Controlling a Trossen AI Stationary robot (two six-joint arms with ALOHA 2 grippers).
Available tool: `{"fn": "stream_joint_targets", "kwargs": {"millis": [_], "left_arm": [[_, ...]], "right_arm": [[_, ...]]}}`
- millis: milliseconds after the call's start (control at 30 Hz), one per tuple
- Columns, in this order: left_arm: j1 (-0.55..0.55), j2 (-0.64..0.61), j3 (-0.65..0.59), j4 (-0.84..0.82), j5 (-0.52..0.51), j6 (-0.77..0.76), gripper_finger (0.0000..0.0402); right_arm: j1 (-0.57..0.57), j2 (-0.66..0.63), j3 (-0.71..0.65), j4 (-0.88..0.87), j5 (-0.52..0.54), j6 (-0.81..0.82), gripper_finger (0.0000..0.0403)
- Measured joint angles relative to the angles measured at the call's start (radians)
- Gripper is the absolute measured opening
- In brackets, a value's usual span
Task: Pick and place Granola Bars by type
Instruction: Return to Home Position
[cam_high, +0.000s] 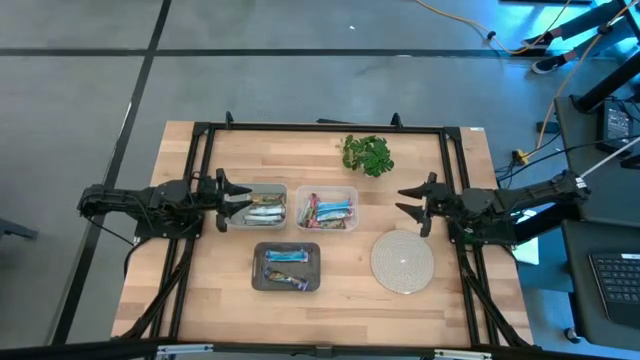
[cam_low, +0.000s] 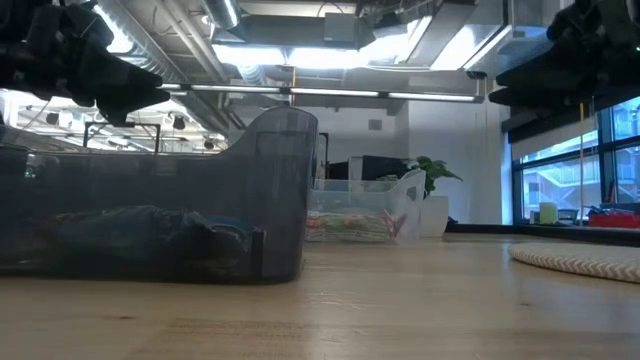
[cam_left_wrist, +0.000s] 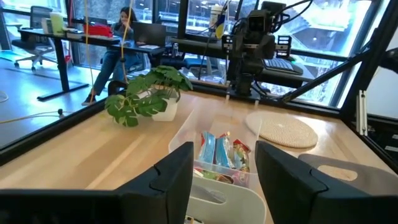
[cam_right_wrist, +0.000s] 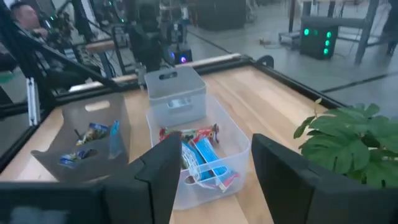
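Note:
Granola bars lie in three containers. Silver-yellow bars (cam_high: 266, 211) fill the left clear bin (cam_high: 283, 190). Green-and-red and blue bars (cam_high: 328, 211) (cam_right_wrist: 200, 155) lie in the middle clear bin (cam_high: 352, 193). Blue bars (cam_high: 286, 258) rest in the grey tray (cam_high: 259, 270) nearer the front. My left gripper (cam_high: 236, 197) (cam_left_wrist: 224, 180) is open, hovering at the left bin's left rim. My right gripper (cam_high: 412, 200) (cam_right_wrist: 214, 180) is open, hovering right of the middle bin. Neither holds a bar.
A green leafy plant (cam_high: 367, 154) stands near the far edge. A round pale woven mat (cam_high: 402, 261) lies front right, below my right gripper. A black frame (cam_high: 320, 127) borders the table. Bare wood shows front left and between the tray and the mat.

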Motion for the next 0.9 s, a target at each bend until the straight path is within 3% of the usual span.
{"fn": "stream_joint_targets", "kwargs": {"millis": [333,567,900], "left_arm": [[0.000,0.000,0.000,-0.001,0.000,0.000,0.0164],[0.000,0.000,0.000,-0.001,0.000,0.000,0.0166],[0.000,0.000,0.001,-0.002,0.000,0.000,0.0166]], "right_arm": [[0.000,-0.195,-0.074,-0.001,-0.024,-0.062,0.0198],[0.000,-0.323,-0.079,-0.109,-0.025,-0.063,0.0198],[0.000,-0.327,-0.078,-0.150,-0.017,-0.084,0.0198]]}}
